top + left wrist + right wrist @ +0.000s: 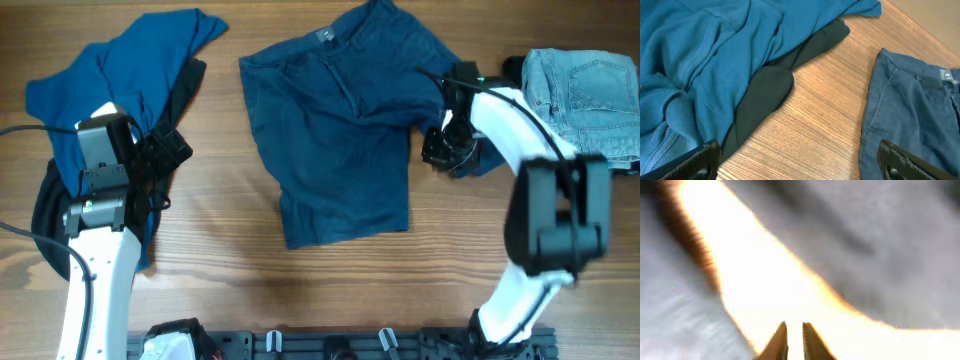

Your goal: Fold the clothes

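Fearing the shorts (330,140) snag on my right tool (795,342), whose grip I cannot tell; left tool (800,161) released.

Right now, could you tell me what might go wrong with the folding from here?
1. The right gripper sits at the shorts' right edge; pulling away could drag the cloth and rumple it.
2. The shirt overlaps the black garment by the open left gripper; a grab there may take both.
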Controlling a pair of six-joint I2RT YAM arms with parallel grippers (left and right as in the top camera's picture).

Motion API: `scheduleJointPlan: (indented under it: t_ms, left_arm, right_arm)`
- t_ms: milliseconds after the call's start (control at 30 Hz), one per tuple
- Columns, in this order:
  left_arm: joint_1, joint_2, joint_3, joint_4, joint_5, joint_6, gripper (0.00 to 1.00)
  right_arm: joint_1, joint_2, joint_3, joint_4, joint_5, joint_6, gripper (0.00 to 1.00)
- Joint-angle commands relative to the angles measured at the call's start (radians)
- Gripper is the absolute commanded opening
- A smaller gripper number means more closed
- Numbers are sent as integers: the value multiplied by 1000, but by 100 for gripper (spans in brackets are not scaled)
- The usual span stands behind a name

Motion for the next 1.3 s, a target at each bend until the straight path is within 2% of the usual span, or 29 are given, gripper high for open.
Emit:
scheduleJointPlan:
  t_ms: [0,67,133,467,600,733,833,933,967,1233,1267]
  left_arm:
    - [6,6,9,-1,9,20,100]
    - [6,6,9,2,8,20,100]
    - [6,6,9,4,8,20,100]
    - [6,6,9,2,9,20,100]
    - [6,6,9,-1,9,20,100]
    - [6,6,9,-1,9,20,100]
    - [6,6,9,-1,9,20,100]
    - [6,6,9,-1,9,20,100]
    - [6,6,9,-1,9,20,100]
    - [6,6,9,-1,8,24,100]
    - [6,6,9,-1,9,24,100]
  right_arm:
    - [-1,-227,13,32,47,-24,57]
    - [-1,-258,13,36,125,-11,70]
    - [-2,-253,13,33,162,-11,74]
    - [-9,-60,12,80,184,-14,76]
    - [-9,-2,10,130,184,-93,75]
    - [-9,66,10,152,185,-111,61]
    - [-9,113,10,155,200,-116,46]
    - [-9,137,3,150,195,-101,11]
    - [-9,138,0,143,195,-82,4]
    - [11,134,0,-50,98,-8,5]
    - [13,131,0,-66,85,-9,8]
